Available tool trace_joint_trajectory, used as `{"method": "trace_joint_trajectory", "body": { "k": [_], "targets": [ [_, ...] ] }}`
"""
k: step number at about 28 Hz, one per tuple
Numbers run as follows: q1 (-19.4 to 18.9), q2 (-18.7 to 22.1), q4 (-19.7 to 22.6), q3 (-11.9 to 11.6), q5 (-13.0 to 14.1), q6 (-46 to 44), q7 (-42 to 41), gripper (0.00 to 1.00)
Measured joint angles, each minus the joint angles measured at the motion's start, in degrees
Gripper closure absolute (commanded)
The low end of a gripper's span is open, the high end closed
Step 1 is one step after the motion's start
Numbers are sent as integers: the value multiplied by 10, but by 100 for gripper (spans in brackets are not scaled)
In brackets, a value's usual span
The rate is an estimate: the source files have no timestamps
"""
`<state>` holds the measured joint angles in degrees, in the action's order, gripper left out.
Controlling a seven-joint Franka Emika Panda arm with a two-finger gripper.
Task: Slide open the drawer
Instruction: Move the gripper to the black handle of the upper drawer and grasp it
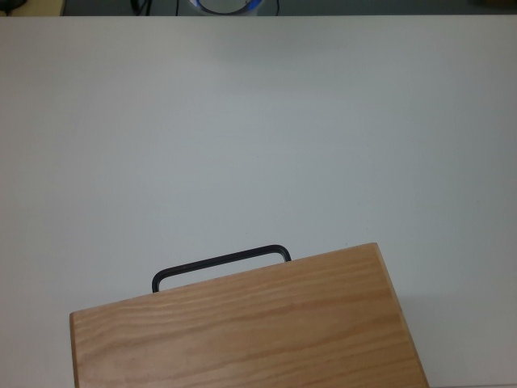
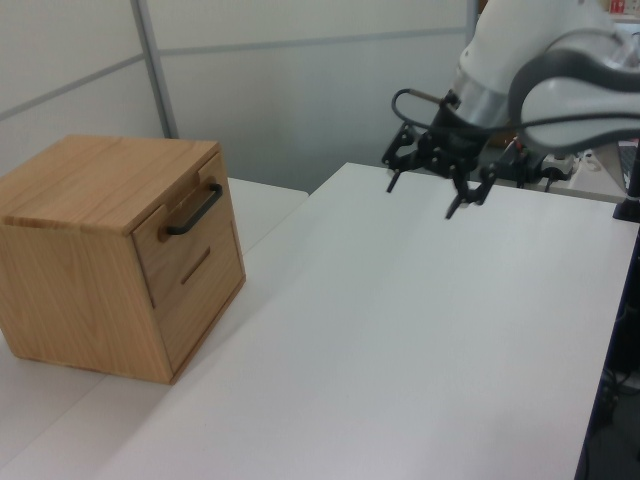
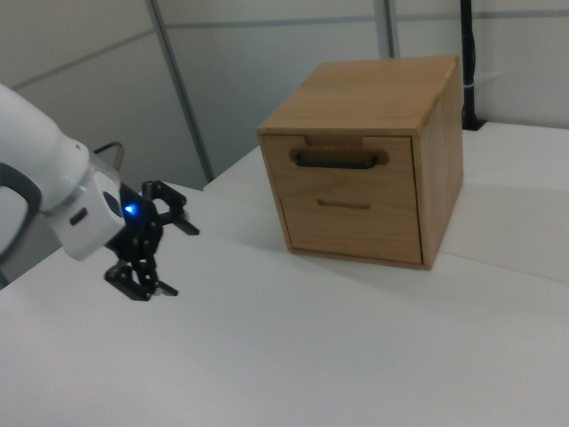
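Observation:
The drawer (image 3: 347, 181) is the upper one of a pine-wood cabinet (image 2: 70, 270), and it sits shut, its front flush with the cabinet face. Its black bar handle (image 3: 336, 161) runs across the front panel; in the left view the handle (image 2: 193, 210) faces the table's middle. From the top view only the handle (image 1: 220, 263) and the cabinet's top board (image 1: 242, 327) show. My gripper (image 2: 420, 200) hangs above the far side of the table, tilted, open and with nothing in it, well away from the cabinet. In the right view the gripper (image 3: 182, 261) points toward the cabinet.
Under the top drawer there is a second drawer front with a narrow slot (image 3: 344, 205). The white table (image 2: 400, 340) stretches between gripper and cabinet. Desks with cables and gear (image 2: 560, 160) stand behind the arm, and a grey partition wall (image 2: 300, 90) lies beyond the table.

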<state>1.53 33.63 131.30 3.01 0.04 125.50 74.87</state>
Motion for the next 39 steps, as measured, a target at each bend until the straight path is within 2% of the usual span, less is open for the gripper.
{"method": "trace_joint_trajectory", "body": {
  "k": [7,14,19,25,33,39],
  "targets": [
    [2,-68,14,0,0,158,57,0],
    [4,-165,-15,0,0,302,88,0],
    [5,-250,-86,0,0,341,94,0],
    [4,-367,-217,0,6,350,96,0],
    [-2,-495,-351,12,6,351,96,0],
    [-4,-568,-422,31,-21,360,94,0]
  ]
}}
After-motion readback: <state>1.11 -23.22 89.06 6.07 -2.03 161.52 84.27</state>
